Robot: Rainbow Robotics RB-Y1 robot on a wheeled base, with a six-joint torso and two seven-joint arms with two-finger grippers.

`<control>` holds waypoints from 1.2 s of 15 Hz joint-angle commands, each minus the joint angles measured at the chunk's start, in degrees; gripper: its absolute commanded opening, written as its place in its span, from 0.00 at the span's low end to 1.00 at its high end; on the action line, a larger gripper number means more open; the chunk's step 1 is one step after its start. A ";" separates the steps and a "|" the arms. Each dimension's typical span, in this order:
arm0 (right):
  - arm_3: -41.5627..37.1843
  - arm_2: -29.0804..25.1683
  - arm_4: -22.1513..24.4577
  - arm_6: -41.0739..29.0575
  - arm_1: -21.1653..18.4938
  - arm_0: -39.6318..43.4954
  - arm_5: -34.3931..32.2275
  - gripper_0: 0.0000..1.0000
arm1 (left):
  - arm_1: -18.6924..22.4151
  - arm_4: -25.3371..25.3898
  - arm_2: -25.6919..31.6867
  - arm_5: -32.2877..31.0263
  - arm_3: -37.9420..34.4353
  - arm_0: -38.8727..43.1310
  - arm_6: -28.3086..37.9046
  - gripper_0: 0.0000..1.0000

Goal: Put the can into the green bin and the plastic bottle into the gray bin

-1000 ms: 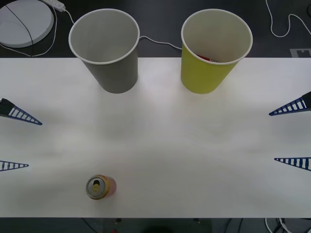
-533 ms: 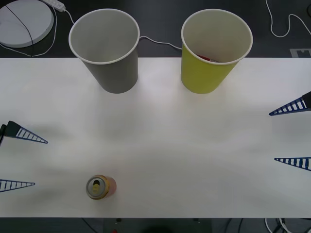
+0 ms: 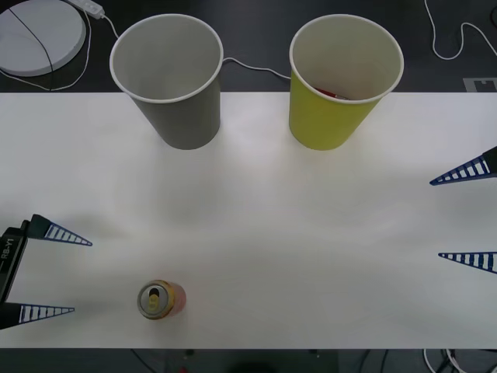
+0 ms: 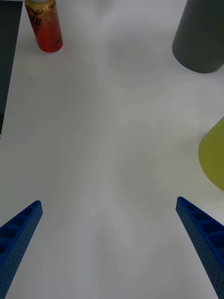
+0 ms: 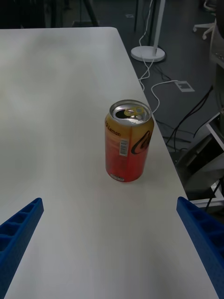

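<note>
The can stands upright near the table's front edge, "Lemon" and a barcode legible. At its nine o'clock the left gripper gapes; right gripper too. Green bin hides something red.

overhead front cam facing down; low wrist cams; all w/ can on table

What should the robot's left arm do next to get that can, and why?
Probably ease the left gripper forward toward the can until its open fingers sit on either side of it. The can stands upright near the table's front edge, untouched, with the left gripper beside it, apart from it. The right gripper waits open at the far side.
</note>
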 commanded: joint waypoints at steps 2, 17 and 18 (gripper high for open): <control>0.00 0.00 0.01 0.00 0.00 0.00 -0.01 1.00 | -2.11 0.65 -2.27 0.00 1.23 -0.02 -0.65 1.00; 0.00 0.00 0.01 0.00 0.00 0.00 -0.01 1.00 | -11.78 2.59 -5.79 1.23 9.05 0.07 -10.32 1.00; 0.00 0.00 0.01 0.00 0.00 0.00 -0.01 1.00 | -11.96 3.38 -6.49 2.02 9.05 -0.02 -10.58 1.00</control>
